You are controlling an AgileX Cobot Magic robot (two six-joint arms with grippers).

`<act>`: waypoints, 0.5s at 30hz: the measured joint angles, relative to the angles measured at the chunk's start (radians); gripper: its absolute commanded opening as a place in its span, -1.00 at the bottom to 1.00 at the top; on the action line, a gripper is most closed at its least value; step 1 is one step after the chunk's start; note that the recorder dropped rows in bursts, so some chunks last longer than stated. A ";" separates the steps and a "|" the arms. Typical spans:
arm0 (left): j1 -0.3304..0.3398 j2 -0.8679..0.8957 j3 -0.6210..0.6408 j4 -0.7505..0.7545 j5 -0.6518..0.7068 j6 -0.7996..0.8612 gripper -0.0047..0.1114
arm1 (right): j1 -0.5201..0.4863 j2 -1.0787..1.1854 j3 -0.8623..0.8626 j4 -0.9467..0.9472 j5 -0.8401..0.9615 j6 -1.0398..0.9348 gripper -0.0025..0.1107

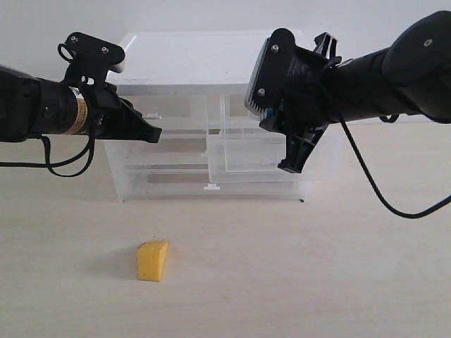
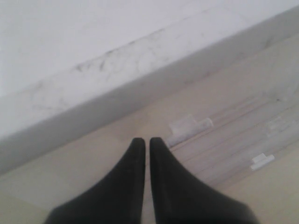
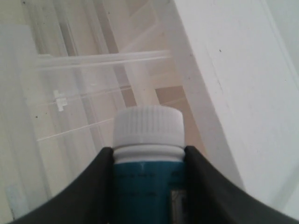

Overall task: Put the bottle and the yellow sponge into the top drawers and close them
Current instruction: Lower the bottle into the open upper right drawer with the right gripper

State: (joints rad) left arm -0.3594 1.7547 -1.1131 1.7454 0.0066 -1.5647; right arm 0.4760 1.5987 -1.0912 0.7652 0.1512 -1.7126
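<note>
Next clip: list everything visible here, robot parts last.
table: one, pale beige.
cabinet: one, white top, translucent body, back of table.
top drawers: two, translucent, under the white top; right one appears pulled out.
yellow sponge: one, yellow-orange, on table before the cabinet.
bottle: one, white cap, teal label, in the right tool.
left tool: one, black, shut, empty, near the left top drawer.
right tool: one, black, gripping the bottle by the right top drawer.

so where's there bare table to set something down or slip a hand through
The table is bare right of the yellow sponge, and in the strip between sponge and cabinet. Crowded at the top drawers: the shut left gripper on one side, the right gripper holding the bottle on the other.
</note>
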 measured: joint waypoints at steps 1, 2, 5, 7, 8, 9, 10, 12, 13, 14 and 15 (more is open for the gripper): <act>0.000 0.000 0.000 0.000 0.000 0.000 -0.85 | 0.000 0.000 0.000 0.000 0.000 0.002 -0.92; 0.000 0.000 0.000 0.000 0.000 0.000 -0.85 | 0.000 0.000 0.000 0.000 0.000 0.003 -0.85; 0.000 0.000 0.000 0.000 0.000 0.000 -0.85 | 0.000 0.000 0.000 0.002 0.000 0.004 -0.54; 0.000 0.000 0.000 0.000 0.000 0.000 -0.85 | 0.000 0.000 0.000 0.002 0.000 0.005 -0.37; 0.000 0.000 0.000 0.000 0.000 0.000 -0.85 | 0.000 0.000 0.000 0.002 0.000 0.005 -0.34; 0.000 0.000 0.000 0.000 0.000 0.000 -0.85 | 0.000 0.000 0.000 0.002 0.000 0.007 -0.34; 0.000 0.000 0.000 0.000 0.000 0.000 -0.85 | 0.000 0.000 0.000 0.002 0.000 0.007 -0.34; 0.000 0.000 0.000 0.000 0.000 0.000 -0.85 | 0.000 0.000 0.000 0.002 0.000 0.007 -0.34; 0.000 0.000 0.000 0.000 0.000 0.000 -0.85 | 0.000 0.000 0.000 0.002 0.000 0.007 -0.34; 0.000 0.000 0.000 0.000 0.000 0.000 -0.85 | 0.000 0.000 0.000 0.002 0.000 0.007 -0.34; 0.000 0.000 0.000 0.000 0.000 0.000 -0.85 | 0.000 0.000 0.000 0.002 0.000 0.007 -0.34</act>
State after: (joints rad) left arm -0.3594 1.7547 -1.1131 1.7454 0.0066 -1.5647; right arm 0.4760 1.5987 -1.0912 0.7673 0.1512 -1.7060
